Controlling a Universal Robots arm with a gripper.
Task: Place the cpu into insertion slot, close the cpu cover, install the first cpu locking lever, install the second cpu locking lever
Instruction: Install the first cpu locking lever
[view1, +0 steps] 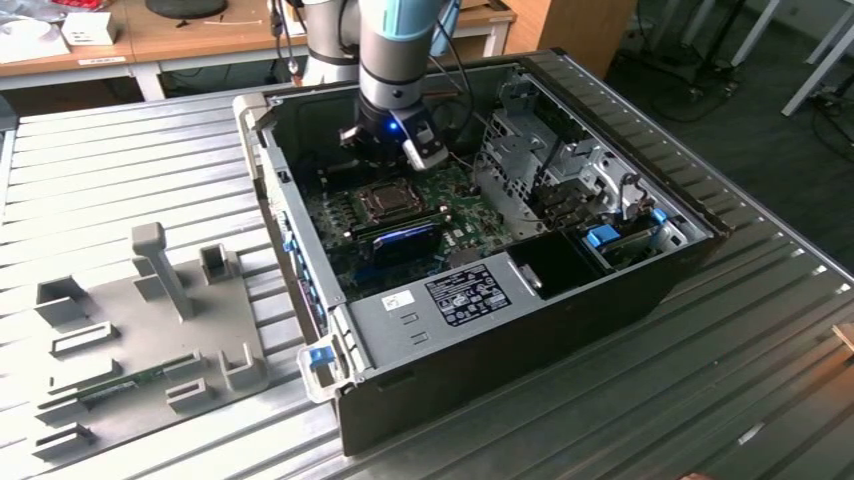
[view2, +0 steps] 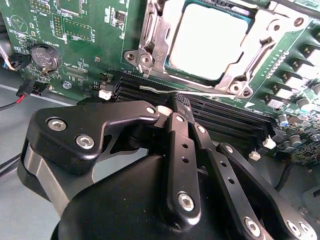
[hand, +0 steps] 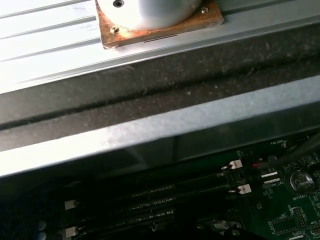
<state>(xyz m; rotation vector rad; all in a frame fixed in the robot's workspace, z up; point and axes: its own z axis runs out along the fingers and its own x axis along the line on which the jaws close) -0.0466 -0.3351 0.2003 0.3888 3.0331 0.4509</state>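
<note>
Cpu lies under the closed cover on the green board. Gripper, fingers pinched together and empty, sits just beside the thin lever. Best to push slowly with the tip centred, so it cannot slip.

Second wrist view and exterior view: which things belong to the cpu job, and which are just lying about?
Job: cpu, cpu cover, insertion slot, thin wire locking lever, hand.
Lying about: memory slots, coin battery, grey fixture plate, drive cage.
</note>
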